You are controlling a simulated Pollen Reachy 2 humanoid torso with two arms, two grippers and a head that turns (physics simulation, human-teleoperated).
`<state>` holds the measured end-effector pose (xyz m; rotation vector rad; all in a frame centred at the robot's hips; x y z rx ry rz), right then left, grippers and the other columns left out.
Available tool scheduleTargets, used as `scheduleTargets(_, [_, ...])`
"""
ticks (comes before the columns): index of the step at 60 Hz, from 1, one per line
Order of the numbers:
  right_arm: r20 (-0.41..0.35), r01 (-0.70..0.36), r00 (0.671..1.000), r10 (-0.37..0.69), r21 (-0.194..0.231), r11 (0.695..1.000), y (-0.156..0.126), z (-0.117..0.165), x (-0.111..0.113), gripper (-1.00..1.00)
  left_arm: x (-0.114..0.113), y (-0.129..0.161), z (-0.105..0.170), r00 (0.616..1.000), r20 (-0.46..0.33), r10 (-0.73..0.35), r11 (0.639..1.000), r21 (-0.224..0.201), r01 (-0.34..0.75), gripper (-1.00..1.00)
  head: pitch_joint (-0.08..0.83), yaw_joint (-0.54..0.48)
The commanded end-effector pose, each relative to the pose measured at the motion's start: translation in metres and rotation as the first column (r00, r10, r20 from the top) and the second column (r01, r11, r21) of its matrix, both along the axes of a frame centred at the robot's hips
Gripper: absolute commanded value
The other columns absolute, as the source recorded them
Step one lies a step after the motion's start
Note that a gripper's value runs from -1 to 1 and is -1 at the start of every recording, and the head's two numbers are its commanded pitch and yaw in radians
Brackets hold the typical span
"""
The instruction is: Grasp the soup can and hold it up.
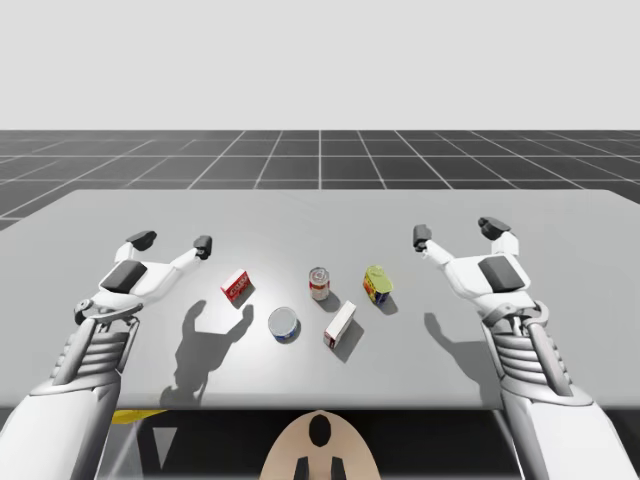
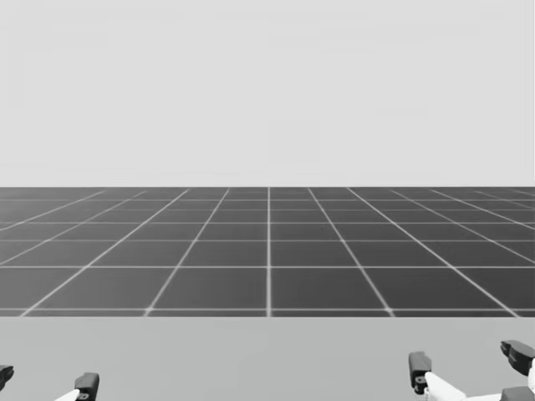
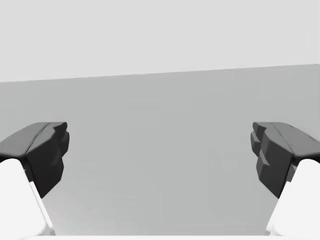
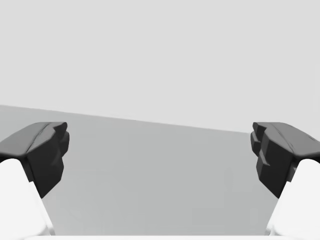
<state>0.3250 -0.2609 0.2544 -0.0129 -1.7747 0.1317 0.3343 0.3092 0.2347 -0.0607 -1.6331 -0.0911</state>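
Soup can (image 1: 319, 283) upright mid table (image 1: 120, 215), between red box (image 1: 236, 286) and yellow can (image 1: 376, 284), you will note left claw (image 1: 172, 243) and right claw (image 1: 457, 232) both spread wide, empty, well apart from it.

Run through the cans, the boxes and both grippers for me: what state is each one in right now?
Soup can: upright on the table, not grasped.
Red box: resting on the table, untouched.
Blue and white can: upright or tipped, cannot tell.
White and red box: lying down.
Yellow-green can: seems tilted.
Left gripper: fingers open, empty.
Right gripper: fingers open, empty.
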Motion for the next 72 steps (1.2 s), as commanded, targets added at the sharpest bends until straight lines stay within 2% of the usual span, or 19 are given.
scheduleTargets(1, [0.015, 0.02, 1.0, -0.02, 0.017, 1.0, 0.0001, -0.0003, -0.0012, -1.0, 0.0, 0.0, -0.0004, 1.0, 0.0, 0.0, 1.0, 0.004, 0.0, -1.0, 0.011, 0.0])
scheduleTargets(4, [0.024, 0.029, 0.999, -0.029, 0.02, 0.999, 0.0001, 0.0005, -0.001, -1.0, 0.0, 0.0002, -0.0003, 1.0, 0.0, -0.001, 1.0, 0.003, 0.001, -1.0, 0.012, 0.0])
scheduleTargets(5, [0.006, 0.007, 1.0, -0.007, 0.022, 1.0, -0.0003, 0.0014, -0.001, -1.0, -0.0001, 0.0003, -0.0003, 1.0, 0.0, -0.001, 1.0, 0.003, 0.001, -1.0, 0.013, 0.0])
scheduleTargets(14, [-0.004, 0.001, 1.0, -0.001, 0.003, 1.0, -0.001, 0.0007, -0.0001, -1.0, -0.0005, 0.0002, -0.0003, 1.0, 0.002, 0.001, 1.0, 0.005, -0.001, -1.0, 0.047, 0.0])
scheduleTargets(57, [-0.007, 0.015, 1.0, -0.015, -0.005, 1.0, 0.0005, 0.0009, 0.0004, -1.0, 0.0006, 0.0012, -0.0005, 1.0, 0.006, 0.003, 1.0, 0.028, -0.003, -1.0, 0.562, 0.01])
scheduleTargets(63, [-0.007, 0.014, 1.0, -0.015, -0.004, 1.0, 0.001, 0.0012, 0.0, -1.0, 0.0007, 0.0011, -0.0006, 1.0, 0.005, 0.002, 1.0, 0.029, -0.003, -1.0, 0.595, 0.02])
scheduleTargets(72, [-0.008, 0.015, 1.0, -0.015, -0.005, 1.0, 0.0015, 0.0006, -0.0002, -1.0, -0.0006, 0.0001, 0.0006, 1.0, 0.005, -0.004, 1.0, 0.029, 0.004, -1.0, 0.592, 0.02])
